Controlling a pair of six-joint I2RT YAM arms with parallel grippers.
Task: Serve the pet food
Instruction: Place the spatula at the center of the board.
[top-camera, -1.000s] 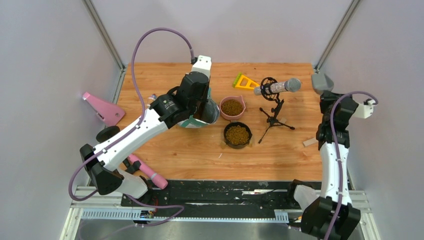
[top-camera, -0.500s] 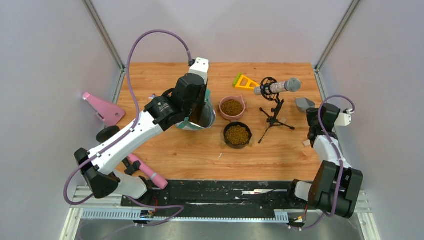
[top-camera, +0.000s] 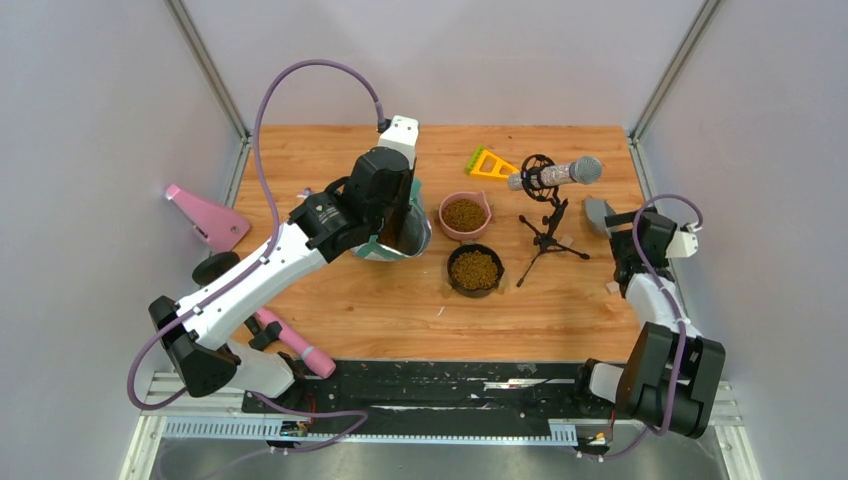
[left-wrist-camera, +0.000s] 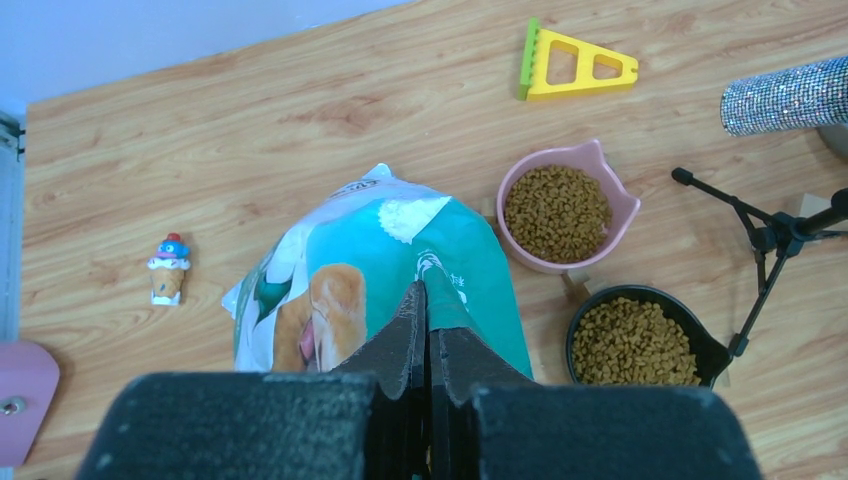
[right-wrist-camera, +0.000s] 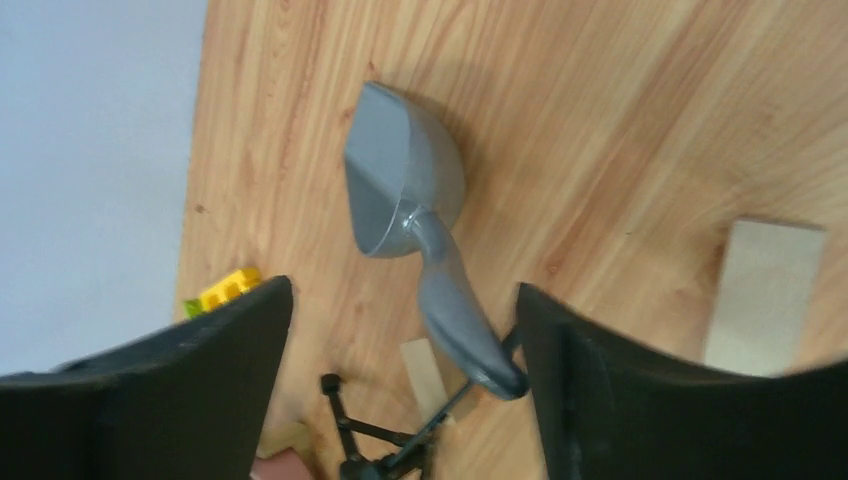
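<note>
Down from its raised pose, the right arm has folded low, and the right gripper has spread its jaws, leaving the grey scoop flat on the table between them. Kibble fills the pink bowl and the black bowl. The left gripper is pressed together at the dog-food bag; I cannot tell whether it pinches the film. Serving looks done. Next, the right arm should back off without nudging the scoop.

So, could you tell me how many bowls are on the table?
2. The pink bowl is right of the bag; the black bowl sits just below it in the top view. Both hold pet food. None appears hidden.
</note>
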